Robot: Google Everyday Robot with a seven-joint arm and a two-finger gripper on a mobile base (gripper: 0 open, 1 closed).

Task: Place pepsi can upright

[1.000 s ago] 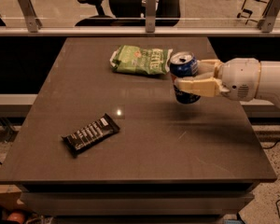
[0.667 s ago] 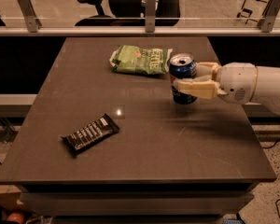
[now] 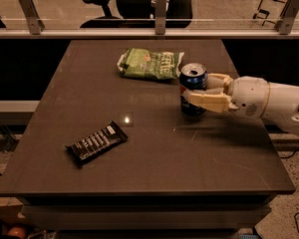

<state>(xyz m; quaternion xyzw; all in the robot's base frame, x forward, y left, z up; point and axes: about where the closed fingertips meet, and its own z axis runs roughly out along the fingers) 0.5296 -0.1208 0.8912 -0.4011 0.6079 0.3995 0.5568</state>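
Note:
The pepsi can point(image 3: 193, 78) is dark blue with a silver top and stands upright at the right of the brown table point(image 3: 139, 148), its base at or just above the surface. My gripper point(image 3: 197, 88) reaches in from the right on a white arm and is shut on the can. One beige finger point(image 3: 207, 101) crosses the can's near side. The other finger point(image 3: 218, 78) lies along its far side.
A green snack bag point(image 3: 149, 63) lies just behind and left of the can. A black wrapped bar point(image 3: 96, 143) lies at the front left. A railing with glass and office chairs stand beyond the table's far edge.
The gripper has moved the upright can slightly left and down toward the table surface. The bag and the bar have not moved.

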